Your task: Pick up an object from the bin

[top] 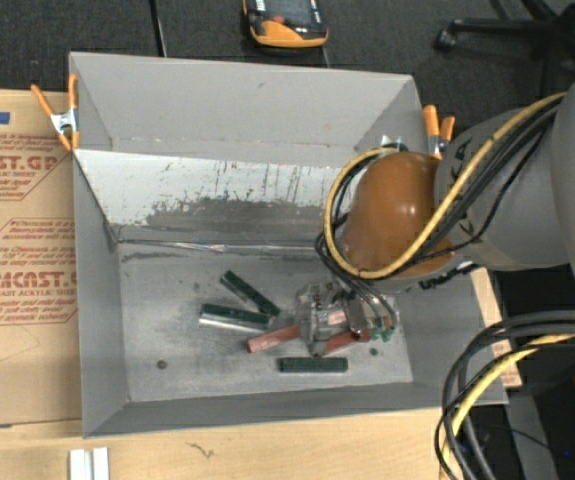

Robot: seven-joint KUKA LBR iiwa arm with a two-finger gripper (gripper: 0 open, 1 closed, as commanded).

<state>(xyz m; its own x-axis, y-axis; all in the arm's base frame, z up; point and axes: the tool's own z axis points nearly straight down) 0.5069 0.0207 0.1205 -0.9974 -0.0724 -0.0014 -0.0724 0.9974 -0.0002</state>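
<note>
My gripper (319, 318) is low in the bin's right front part, under the orange wrist cover, among a small cluster of stick-like pieces. A reddish-brown stick (271, 340) lies just to its left, pointing at it. A second reddish-brown stick (343, 341) lies just to its right. A dark green bar (312, 365) lies flat just in front of it. Whether any piece is between the gripper's tips is hidden by its own body.
Further left lie a dark green bar (248, 292), set at an angle, and a grey-green bar (235, 316). The bin's right wall is close to the arm, and its sloping back wall rises behind the pieces.
</note>
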